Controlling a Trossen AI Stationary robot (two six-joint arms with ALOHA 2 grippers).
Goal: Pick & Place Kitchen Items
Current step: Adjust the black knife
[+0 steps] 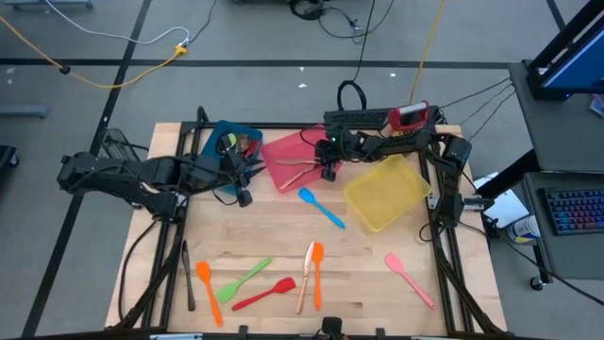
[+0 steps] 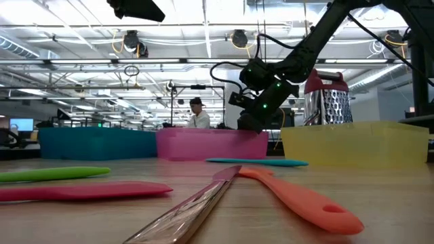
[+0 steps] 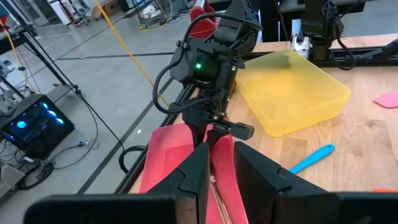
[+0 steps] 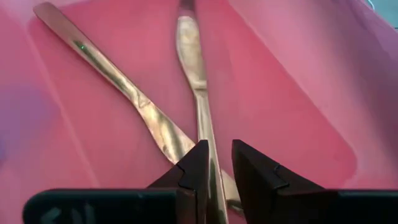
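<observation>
The wooden table (image 1: pixel 377 264) held scattered utensils. Your right gripper (image 4: pixel 214 163) hung inside the pink bin (image 1: pixel 283 156), fingers slightly parted around a copper knife (image 4: pixel 198 81) lying flat. You'd best have released fully before lifting. Left gripper (image 3: pixel 216 163) waited nearby, slightly parted.

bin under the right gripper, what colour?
Pink. The bin fills the right wrist view, with copper cutlery lying in it below the right gripper.

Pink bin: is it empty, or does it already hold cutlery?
Not empty. The pink bin holds two copper cutlery pieces lying crossed on its floor, right below the right end effector, as the right wrist view shows.
</observation>
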